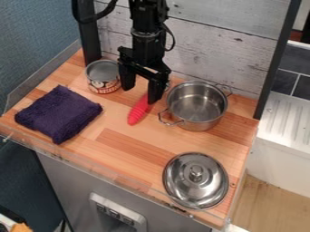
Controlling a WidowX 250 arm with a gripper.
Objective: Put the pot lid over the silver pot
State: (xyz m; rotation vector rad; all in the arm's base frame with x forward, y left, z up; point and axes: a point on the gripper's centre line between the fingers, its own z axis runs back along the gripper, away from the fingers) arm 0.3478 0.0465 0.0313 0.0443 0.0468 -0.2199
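Note:
The gripper [140, 94] hangs down near the back of the wooden surface, between a can and the silver pot. Its two fingers stand apart, with nothing held between them. Just right of it sits the silver pot [197, 105], uncovered, its two wire handles at lower left and upper right. Toward the front right lies the pot lid [196, 180], a round metal lid with its knob [196, 172] facing up, well apart from both pot and gripper.
An open-topped can [103, 77] stands left of the gripper. A red-handled utensil [139, 110] lies below the gripper, left of the pot. The folded purple cloth [59, 113] is at the left. A clear rim [97, 166] runs along the front edge; a whitewashed board wall [205, 45] stands behind.

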